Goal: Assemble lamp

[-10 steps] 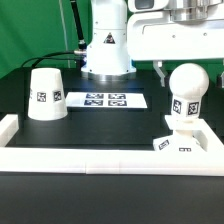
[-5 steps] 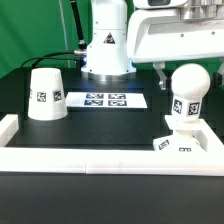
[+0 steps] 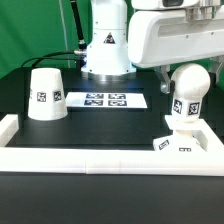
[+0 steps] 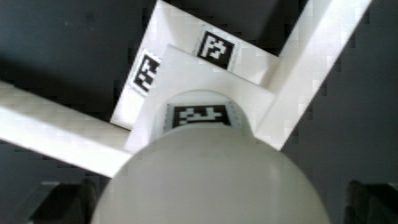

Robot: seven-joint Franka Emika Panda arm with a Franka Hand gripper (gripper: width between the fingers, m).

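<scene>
1. Gripper state: the gripper (image 3: 188, 70) is open. In the wrist view its dark fingertips (image 4: 61, 200) stand one on each side of the bulb's dome, with a dark gap visible between them and the dome. Nothing is held.

2. Bulb: the round-topped bulb (image 3: 187, 95) stands upright directly below the gripper (image 4: 210, 200), and its dome fills the space between the jaws.

3. Base: the flat square base (image 3: 197, 142) lies under the bulb and carries it. It sits below the gripper in a corner of the white rail (image 3: 100, 160) that borders the dark worktop (image 3: 100, 130). The wrist view shows the base (image 4: 178, 35) with two square tags on it.

4. Shade: the truncated-cone shade (image 3: 45, 93) stands narrow end up on the worktop. It is well apart from the gripper, toward the exterior view's left.

5. Marker board: the marker board (image 3: 105, 100) lies flat between the shade and the gripper's position.
</scene>
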